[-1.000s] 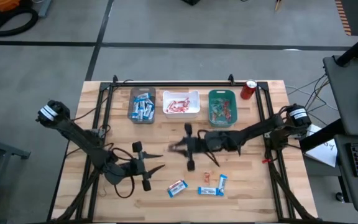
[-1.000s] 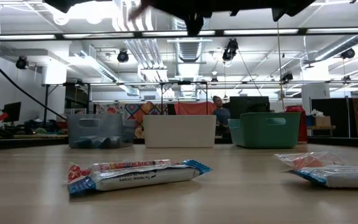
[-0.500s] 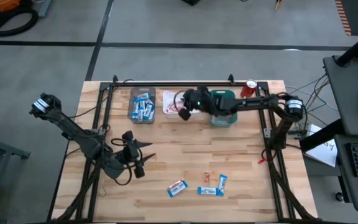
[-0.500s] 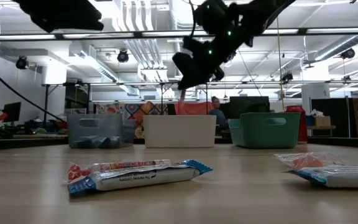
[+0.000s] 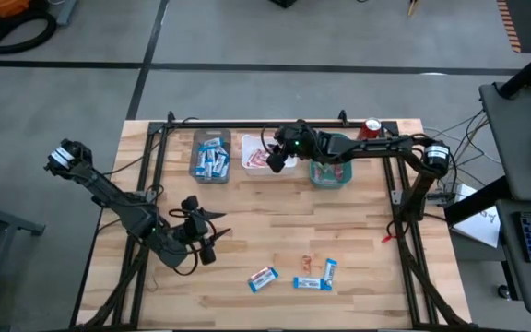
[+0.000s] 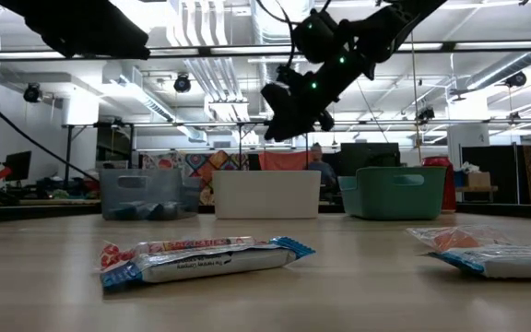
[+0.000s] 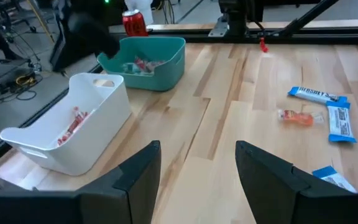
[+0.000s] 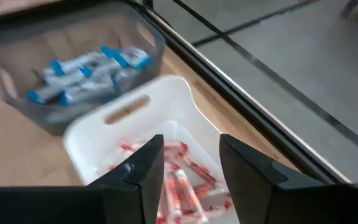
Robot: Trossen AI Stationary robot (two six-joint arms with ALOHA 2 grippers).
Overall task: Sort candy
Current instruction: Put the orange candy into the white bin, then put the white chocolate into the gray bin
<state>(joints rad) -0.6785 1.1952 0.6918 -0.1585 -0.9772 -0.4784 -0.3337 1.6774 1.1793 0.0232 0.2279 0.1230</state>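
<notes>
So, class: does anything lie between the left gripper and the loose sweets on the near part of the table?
Nothing visible does. Only bare wood lies between the open left gripper and the loose sweets; the bins stand farther back.

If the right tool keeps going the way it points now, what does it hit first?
Most likely the red-and-white candy in the white bin: the right tool, jaws open, hangs over that bin, pointing down into it. Height above it is unclear.

Grey bin (image 5: 210,157), white bin (image 5: 268,165), teal bin (image 5: 331,172), red soda can (image 5: 370,131).
</notes>
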